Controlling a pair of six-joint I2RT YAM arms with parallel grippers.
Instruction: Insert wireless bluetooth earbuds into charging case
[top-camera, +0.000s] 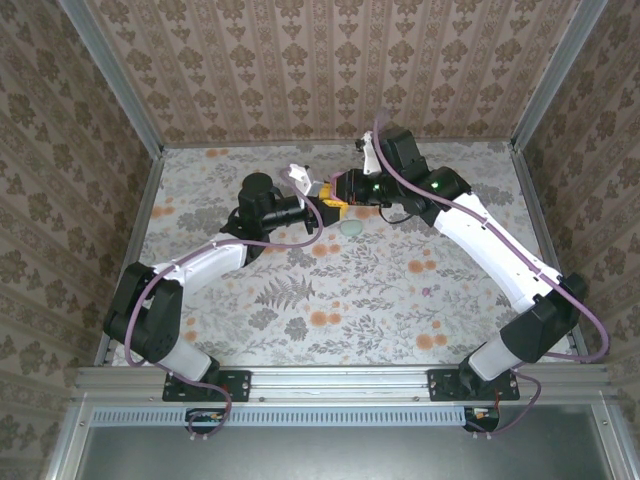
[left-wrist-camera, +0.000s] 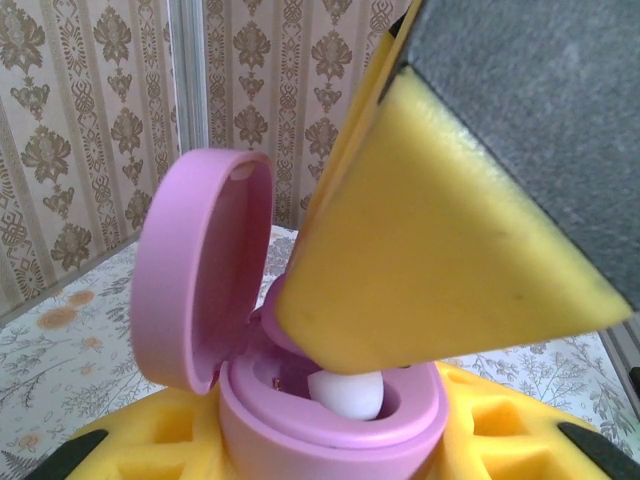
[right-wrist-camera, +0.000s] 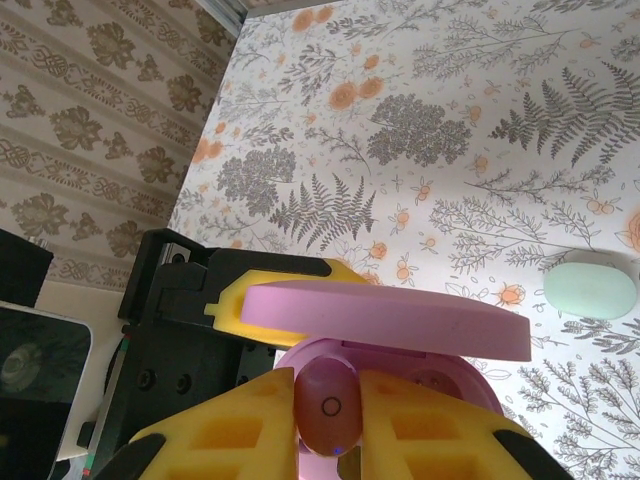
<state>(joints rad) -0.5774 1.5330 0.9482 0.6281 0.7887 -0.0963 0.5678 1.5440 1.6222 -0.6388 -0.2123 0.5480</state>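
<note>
Seating an earbud in the case is the step in hand, by my reading. The left gripper (top-camera: 322, 208) holds the pink oval plastic charging case (left-wrist-camera: 330, 430) up off the floral-patterned table (right-wrist-camera: 450, 120), towards its far side. The hinged lid (left-wrist-camera: 195, 290) stands open and is tilted back. The left gripper's yellow foam-padded fingers (left-wrist-camera: 150, 445) press on the base from either side, closed to the width of the case and clamping it.

The right gripper (right-wrist-camera: 325, 425) meets it from the opposite side. Its own yellow fingers (right-wrist-camera: 220, 435) are pinched almost together on the small pink rounded earbud (right-wrist-camera: 325, 405), which sits between the pads just under the lid's edge. From the left wrist, a pale end of the earbud shows inside one well of the case, with a right-hand pad directly above it. Whether it is fully bedded I cannot tell, nor whether the neighbouring well is filled.

The next move, as I judge it, calls for a short, straight push down into the well while the left grip keeps the case level. The right fingers would then part just enough to let go, and lift away without catching the lid.

A mint-green rounded pebble-shaped object (right-wrist-camera: 590, 290) lies on the table near the two grippers, touching neither. I cannot tell what it is.
</note>
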